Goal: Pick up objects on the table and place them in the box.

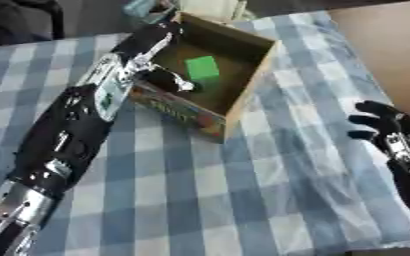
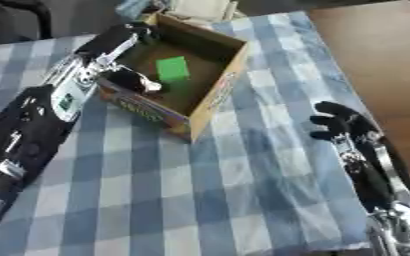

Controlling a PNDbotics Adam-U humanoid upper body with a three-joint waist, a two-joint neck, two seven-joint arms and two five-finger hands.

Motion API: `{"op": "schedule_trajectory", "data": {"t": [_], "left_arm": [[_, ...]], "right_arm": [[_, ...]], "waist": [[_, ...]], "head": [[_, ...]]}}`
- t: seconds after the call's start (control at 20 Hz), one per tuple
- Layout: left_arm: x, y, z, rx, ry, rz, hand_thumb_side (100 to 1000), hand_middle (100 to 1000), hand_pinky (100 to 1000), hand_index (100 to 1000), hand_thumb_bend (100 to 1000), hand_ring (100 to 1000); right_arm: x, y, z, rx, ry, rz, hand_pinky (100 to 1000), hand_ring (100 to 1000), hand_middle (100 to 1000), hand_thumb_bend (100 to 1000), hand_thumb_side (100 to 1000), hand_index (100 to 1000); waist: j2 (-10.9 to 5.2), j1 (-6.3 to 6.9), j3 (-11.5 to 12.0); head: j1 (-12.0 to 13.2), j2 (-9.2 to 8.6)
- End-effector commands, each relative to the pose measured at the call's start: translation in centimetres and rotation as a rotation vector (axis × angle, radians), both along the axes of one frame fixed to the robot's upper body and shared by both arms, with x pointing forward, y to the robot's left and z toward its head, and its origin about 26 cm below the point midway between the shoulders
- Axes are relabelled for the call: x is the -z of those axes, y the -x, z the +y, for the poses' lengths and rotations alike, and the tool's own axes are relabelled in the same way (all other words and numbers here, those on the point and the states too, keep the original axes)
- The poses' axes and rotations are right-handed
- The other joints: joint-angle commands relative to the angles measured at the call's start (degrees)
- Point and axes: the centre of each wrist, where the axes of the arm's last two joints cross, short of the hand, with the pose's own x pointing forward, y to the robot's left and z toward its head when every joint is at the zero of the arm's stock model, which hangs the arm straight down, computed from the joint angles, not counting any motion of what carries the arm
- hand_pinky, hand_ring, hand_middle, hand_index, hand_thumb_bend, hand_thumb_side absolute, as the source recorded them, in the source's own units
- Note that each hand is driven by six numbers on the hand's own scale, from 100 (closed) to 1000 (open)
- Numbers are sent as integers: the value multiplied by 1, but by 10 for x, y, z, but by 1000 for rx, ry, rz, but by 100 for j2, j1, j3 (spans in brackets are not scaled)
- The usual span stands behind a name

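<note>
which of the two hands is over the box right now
The left hand, reaching over the near wall of the cardboard box, beside the green block. The right hand hovers apart over the checked tablecloth.

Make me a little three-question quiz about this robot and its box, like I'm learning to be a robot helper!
1. True or false: the green square block lies inside the open brown cardboard box.
2. Which hand reaches over the box's near wall: A) the left hand, B) the right hand, C) both?
3. Fill in: the box stands on a blue and white ______ tablecloth.

Key:
1. True.
2. A. The right hand hovers over the cloth near the table's right edge, away from the box.
3. Checked.
</note>
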Motion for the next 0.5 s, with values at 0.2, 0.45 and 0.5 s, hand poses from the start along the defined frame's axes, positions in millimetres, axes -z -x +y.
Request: {"op": "schedule_trajectory", "data": {"t": [0.2,0.45,0.5], "left_arm": [[-55,23,22,78,137,-150,402,765,876,932,665,744],[-91,73,48,205,385,-217,354,718,869,911,544,704],[-94,85,54,227,425,-221,355,715,870,910,532,702]], "right_arm": [[-7,-1,-3,8,5,-24,728,816,818,100,718,854],[-8,-1,-6,26,7,-30,727,816,816,100,715,854],[-9,-1,-7,30,7,-32,727,816,816,100,715,854]], "waist": [[-80,-13,76],[-73,30,193],[-72,33,213]], "head": [[-44,-51],[-82,-39],[-91,-40]]}}
